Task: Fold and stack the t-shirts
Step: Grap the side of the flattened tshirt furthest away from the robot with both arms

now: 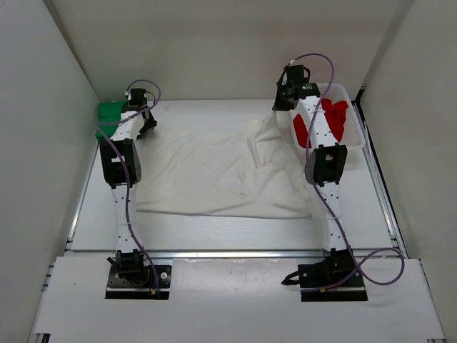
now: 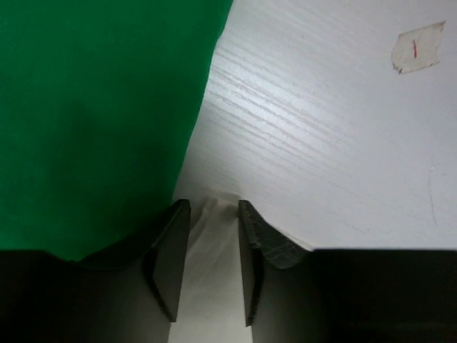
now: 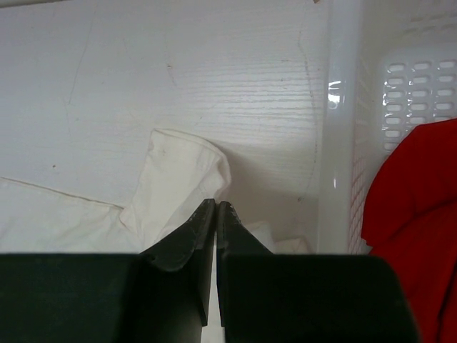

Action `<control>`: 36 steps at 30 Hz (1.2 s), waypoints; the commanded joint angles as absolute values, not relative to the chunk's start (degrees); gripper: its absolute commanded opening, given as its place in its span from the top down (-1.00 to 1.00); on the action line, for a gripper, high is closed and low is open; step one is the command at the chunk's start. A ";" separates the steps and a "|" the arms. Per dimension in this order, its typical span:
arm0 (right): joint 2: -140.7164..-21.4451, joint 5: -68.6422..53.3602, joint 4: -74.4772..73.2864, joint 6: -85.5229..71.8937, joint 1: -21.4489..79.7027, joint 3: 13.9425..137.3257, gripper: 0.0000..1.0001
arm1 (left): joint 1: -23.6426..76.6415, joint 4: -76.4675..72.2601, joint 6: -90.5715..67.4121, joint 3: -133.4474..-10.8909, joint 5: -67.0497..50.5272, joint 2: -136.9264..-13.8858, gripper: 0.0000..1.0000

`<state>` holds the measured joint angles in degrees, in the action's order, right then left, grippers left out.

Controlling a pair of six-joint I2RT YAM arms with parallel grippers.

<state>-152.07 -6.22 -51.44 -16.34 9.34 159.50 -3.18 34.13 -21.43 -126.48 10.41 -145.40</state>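
Three shirts show: the green shirt [image 1: 111, 113] sits folded at the far left corner of the desk [image 1: 214, 229], the red shirt [image 1: 333, 118] waits in the basket [image 1: 355, 136], and the white shirt [image 1: 214, 175] lies spread out in the middle. The right hand [image 3: 216, 205] is squeezed shut and seems to pinch the white shirt's far right corner, while the left hand [image 2: 214, 207] is half open with a bit of white cloth inside. I think the fold is starting, so next the left hand must close, then both pull the far edge over.

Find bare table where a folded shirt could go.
Far strip of table between the green shirt and the basket, beyond the white shirt; also the near strip in front of it. Crowded: the middle and both far corners.
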 commanded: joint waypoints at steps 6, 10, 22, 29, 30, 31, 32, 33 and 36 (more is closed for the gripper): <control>-146.34 -7.91 -50.01 -16.17 9.58 161.63 1.00 | -4.13 34.19 -21.18 -127.79 8.96 -146.43 0.63; -145.90 -7.91 -51.59 -15.38 9.41 160.85 1.00 | -3.43 33.75 -21.89 -127.00 8.53 -144.67 0.89; -131.33 -13.98 -56.69 -12.93 7.38 147.14 1.00 | -2.10 21.80 -26.97 -102.77 2.82 -121.13 1.00; -116.93 -9.16 -50.05 -12.30 8.17 120.39 1.00 | -3.69 14.24 -31.11 -83.87 -2.72 -109.00 1.00; -114.89 -9.31 -47.40 -12.48 8.43 111.71 1.00 | -4.04 13.98 -31.11 -82.19 -3.25 -107.68 1.00; -110.78 -10.01 -42.07 -12.92 8.18 103.79 1.00 | -3.96 13.80 -30.85 -81.31 -3.16 -107.23 1.00; -106.91 -11.59 -37.84 -14.40 7.65 100.06 1.00 | -4.30 13.54 -30.59 -79.47 -3.60 -106.18 1.00; -104.27 -12.12 -36.58 -15.81 7.12 95.23 1.00 | -4.48 13.27 -30.67 -78.15 -3.86 -105.13 1.00; -98.72 -11.96 -34.10 -16.79 6.15 87.92 0.99 | -7.20 12.75 -30.67 -74.81 -6.23 -103.28 1.00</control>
